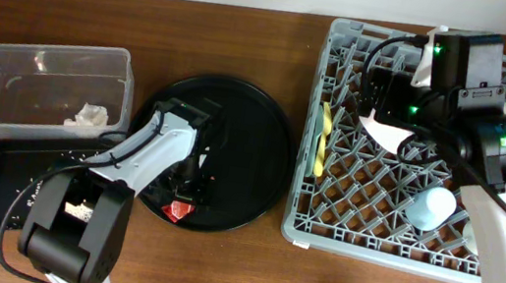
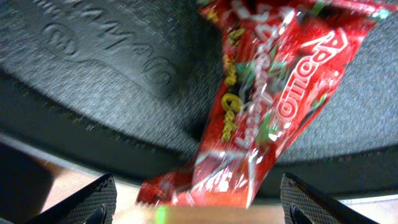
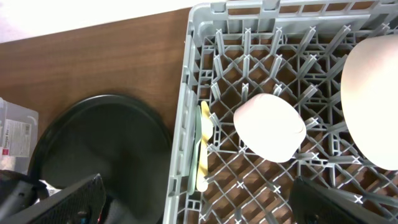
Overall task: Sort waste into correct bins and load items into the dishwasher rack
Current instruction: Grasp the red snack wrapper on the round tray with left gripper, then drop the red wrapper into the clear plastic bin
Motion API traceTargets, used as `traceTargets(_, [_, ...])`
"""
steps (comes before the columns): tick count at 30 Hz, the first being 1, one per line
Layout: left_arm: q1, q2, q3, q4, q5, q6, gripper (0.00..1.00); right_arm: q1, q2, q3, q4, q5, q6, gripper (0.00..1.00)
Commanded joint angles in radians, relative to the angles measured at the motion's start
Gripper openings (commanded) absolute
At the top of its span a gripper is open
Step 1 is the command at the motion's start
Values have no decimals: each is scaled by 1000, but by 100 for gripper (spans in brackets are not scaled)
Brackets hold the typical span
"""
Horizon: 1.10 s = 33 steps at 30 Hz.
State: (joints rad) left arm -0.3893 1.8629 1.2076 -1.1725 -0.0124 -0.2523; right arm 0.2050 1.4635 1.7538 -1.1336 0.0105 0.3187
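Left gripper is straddling the red wrapper mid-frame, jaws wide, not gripping. Right gripper is gaping empty over the dishwasher rack.

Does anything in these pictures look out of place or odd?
The red wrapper lies near the front rim of the round black tray, not in a bin, while the tissue sits in the clear tub.
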Motion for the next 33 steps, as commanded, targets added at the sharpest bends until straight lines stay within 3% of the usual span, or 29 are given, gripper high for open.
traceTargets(1, [-1, -5, -63, 72, 71, 15, 69, -5, 3, 4, -16, 2, 12, 98])
traceTargets(2, [-1, -5, -71, 81, 79, 15, 56, -5, 3, 4, -20, 2, 11, 98])
traceTargets(3, [-1, -5, -73, 81, 85, 15, 33, -5, 3, 4, -25, 2, 12, 98])
traceTargets(5, [-1, -5, -66, 79, 84, 16, 12, -5, 3, 4, -31, 2, 12, 98])
traceTargets(7, [7, -5, -27, 39, 84, 15, 1, -5, 3, 4, -31, 2, 12, 98])
traceTargets(11, [54, -11, 201, -150, 48, 14, 0, -5, 3, 4, -31, 2, 12, 98])
traceTargets(15, [159, -20, 584, -356, -132, -41, 0, -5, 3, 4, -31, 2, 12, 98])
traceTargets(19, [303, -20, 800, -356, -161, -55, 0, -5, 3, 4, -31, 2, 12, 98])
traceTargets(24, [480, -5, 770, -235, -168, -126, 0, -5, 3, 4, -31, 2, 12, 98])
traceTargets(30, [600, 61, 698, -220, -174, -141, 4, -5, 3, 4, -31, 2, 12, 98])
traceTargets(31, [610, 70, 690, -220, -175, -141, 10, -5, 3, 4, -31, 2, 12, 98])
traceTargets(33, [629, 95, 683, -220, -168, -140, 34, -4, 3, 4, -31, 2, 12, 98])
